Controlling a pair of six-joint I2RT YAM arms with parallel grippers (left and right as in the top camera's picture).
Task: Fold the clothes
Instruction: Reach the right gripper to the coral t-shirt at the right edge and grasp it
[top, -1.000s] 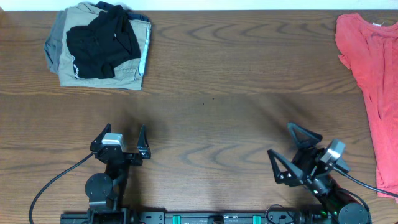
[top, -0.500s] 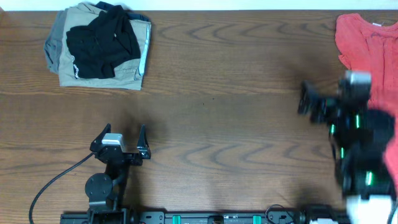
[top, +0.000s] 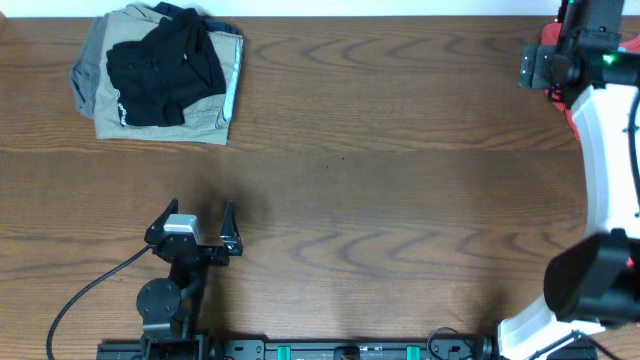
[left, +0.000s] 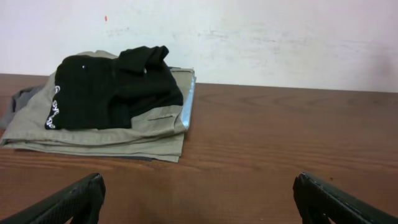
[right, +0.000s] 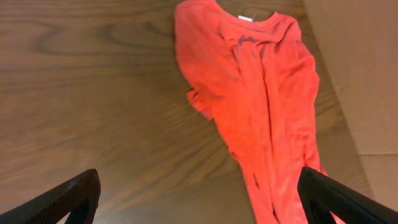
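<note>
two hands are in play and neither holds anything. the right hand (right: 199, 183) hangs high over the shirt (right: 261, 93) with its fingers (right: 68, 198) wide apart, and we judge it is placed there to pick a spot to come down on, since nothing of the fold has begun. the shirt lies at the far right end of the surface (top: 380, 180), stretched out long and rumpled, neck opening toward the far side, its right side close along the surface's edge; from overhead the right arm (top: 605, 150) covers nearly all of it and only slivers of red show. the left hand (top: 200, 212) sits low near the front edge, fingers likewise apart and empty, well away from the shirt; we take it to be parked until the cloth is brought within its reach. it faces the pile (left: 124, 134) in the far left corner, khaki and grey pieces stacked flat with a black garment (left: 112, 93) laid on top, set aside where it will not hinder spreading the shirt in the open middle. as for writing, the black garment carries white lettering (left: 53, 109) down one edge, too small for us to read. the shirt shows a small white label (right: 244, 17) inside the neck, also unreadable, and no print on the side facing up.
</note>
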